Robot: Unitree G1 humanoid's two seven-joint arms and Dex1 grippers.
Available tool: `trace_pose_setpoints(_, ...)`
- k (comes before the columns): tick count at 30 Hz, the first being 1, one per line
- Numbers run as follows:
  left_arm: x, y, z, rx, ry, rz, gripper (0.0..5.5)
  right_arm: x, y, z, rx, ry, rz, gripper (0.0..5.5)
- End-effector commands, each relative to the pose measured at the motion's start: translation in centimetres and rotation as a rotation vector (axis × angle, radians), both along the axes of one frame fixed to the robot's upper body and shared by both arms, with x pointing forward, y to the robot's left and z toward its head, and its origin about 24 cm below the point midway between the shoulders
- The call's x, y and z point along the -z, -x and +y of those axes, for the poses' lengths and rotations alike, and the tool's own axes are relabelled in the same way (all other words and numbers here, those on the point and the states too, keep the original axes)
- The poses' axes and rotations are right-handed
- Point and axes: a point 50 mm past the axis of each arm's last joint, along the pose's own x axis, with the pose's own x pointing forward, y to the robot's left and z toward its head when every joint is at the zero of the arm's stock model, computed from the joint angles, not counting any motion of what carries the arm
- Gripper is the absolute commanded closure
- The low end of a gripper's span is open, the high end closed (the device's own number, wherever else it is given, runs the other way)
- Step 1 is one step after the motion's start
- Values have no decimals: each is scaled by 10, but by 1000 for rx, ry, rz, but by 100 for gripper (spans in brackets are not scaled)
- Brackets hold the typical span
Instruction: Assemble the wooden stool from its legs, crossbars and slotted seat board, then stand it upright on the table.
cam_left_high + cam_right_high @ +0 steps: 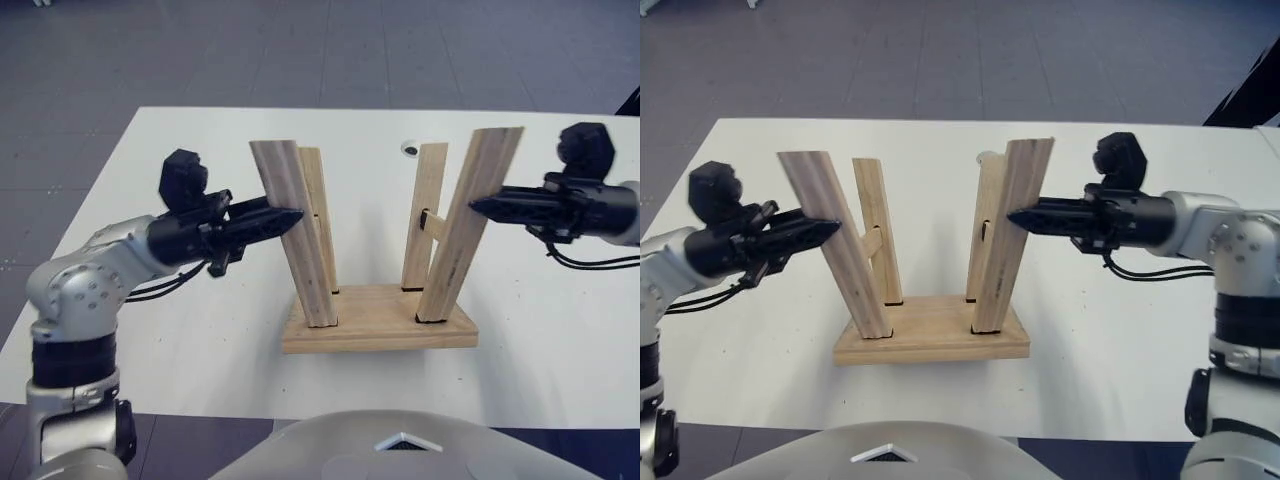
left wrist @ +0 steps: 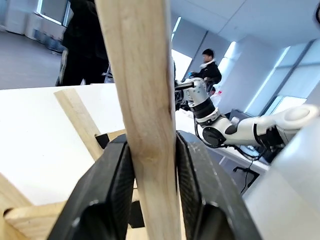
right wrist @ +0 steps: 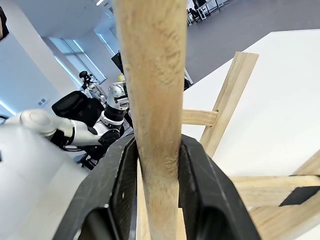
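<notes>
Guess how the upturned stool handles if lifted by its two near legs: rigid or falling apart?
Likely stiff: solid wood, with a crossbar tying each side's legs. The near-left leg and near-right leg appear just slotted into the seat board, so the board might slip off. On the table, its wide flat base probably resists tipping.

Small dark round grommet, grey tiled floor, tall bright windows
</notes>
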Motion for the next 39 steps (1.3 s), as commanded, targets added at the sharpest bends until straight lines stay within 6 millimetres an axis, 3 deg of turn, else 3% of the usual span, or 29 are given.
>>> trace_pose_setpoints(1,35,-34,-4,26,-110,236,438,40,-41,0,187,172,248,444)
trace_pose_setpoints(4,46,-49,-1,53,-99,370,363,44,-62,7,223,88,445,362)
trace_pose_setpoints(6,54,-60,4,12,-55,468,355,53,-67,8,256,99,555,317)
trace_pose_setpoints(10,65,-76,28,-190,36,564,355,62,-78,-5,428,34,586,301)
trace_pose_setpoints(14,55,-62,66,-284,174,550,355,61,-75,-31,531,1,570,301)
trace_pose_setpoints(18,48,-51,78,-303,221,525,355,67,-70,-42,552,55,525,301)
trace_pose_setpoints(20,52,-42,78,-318,80,470,355,80,-71,-44,556,215,384,301)
trace_pose_setpoints(23,71,-20,79,-387,-296,258,355,98,-62,-58,502,506,53,301)
trace_pose_setpoints(27,94,27,69,-347,-634,-59,355,99,-40,-66,399,678,-387,301)
trace_pose_setpoints(32,100,65,33,-238,-637,-200,355,112,-22,-40,273,671,-528,301)
trace_pose_setpoints(39,103,55,17,-271,-617,-224,355,133,-24,-3,256,620,-524,301)
